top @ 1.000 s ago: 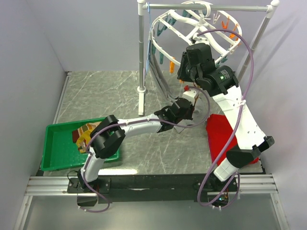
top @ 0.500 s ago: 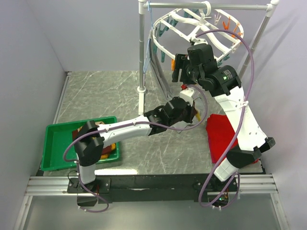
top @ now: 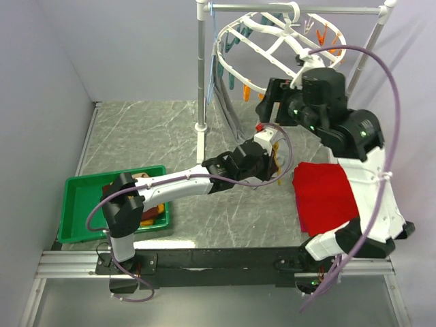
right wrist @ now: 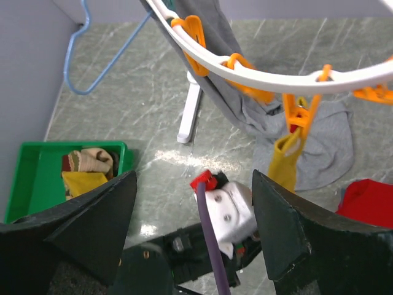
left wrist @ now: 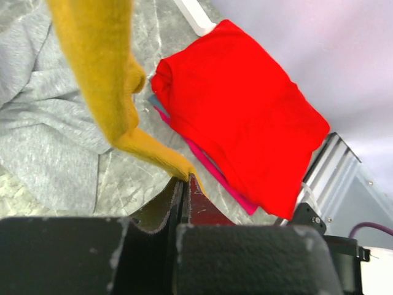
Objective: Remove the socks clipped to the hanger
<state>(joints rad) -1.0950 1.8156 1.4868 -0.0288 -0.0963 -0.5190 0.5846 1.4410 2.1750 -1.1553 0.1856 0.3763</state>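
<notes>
L gripper (left wrist: 184, 185) tight on mustard sock (left wrist: 101, 74) (prob. in orange clip (right wrist: 297, 115)), R gripper (right wrist: 193, 209) wide

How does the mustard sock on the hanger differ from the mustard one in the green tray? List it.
The hanging sock dangles lengthwise from an orange clip; the tray sock lies crumpled in the green tray. The left fingers pinch the hanging sock's tip; nothing holds the tray sock. Both are mustard yellow.
</notes>
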